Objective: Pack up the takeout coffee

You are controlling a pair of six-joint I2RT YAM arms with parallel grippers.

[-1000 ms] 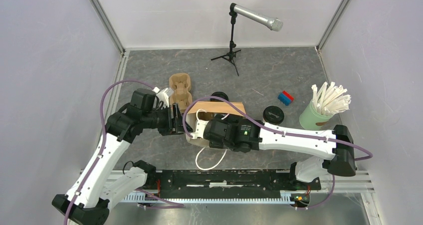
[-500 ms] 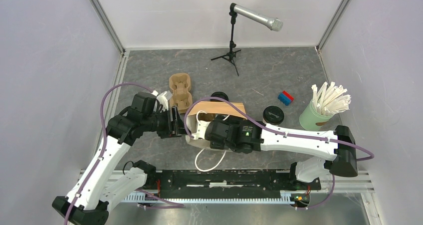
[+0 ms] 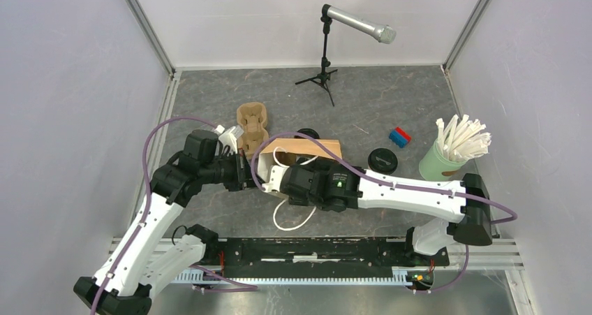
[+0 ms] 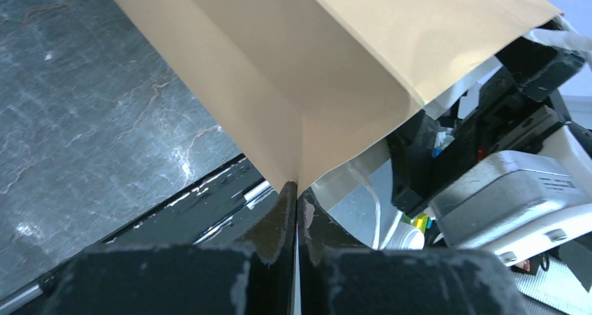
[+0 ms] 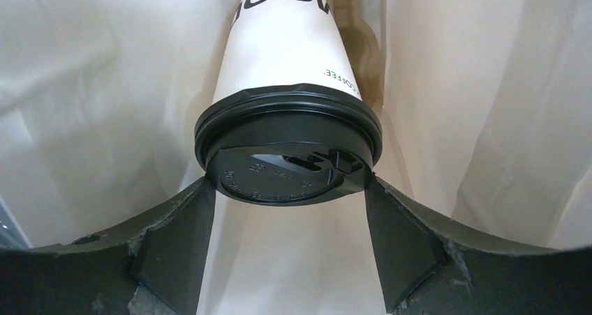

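I have pushed my right gripper (image 5: pixel 286 189) further into the paper bag (image 3: pixel 312 149), the coffee cup (image 5: pixel 290 46) between its fingers. The bag's near edge has stayed about where it was, and so has my left gripper (image 4: pixel 297 198).

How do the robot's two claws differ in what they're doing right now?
The left claw is pinched thin on the edge of the paper bag; the right claw grips wide across the black lid of the coffee cup. The left sits outside the bag, the right inside it. Both have black fingers.
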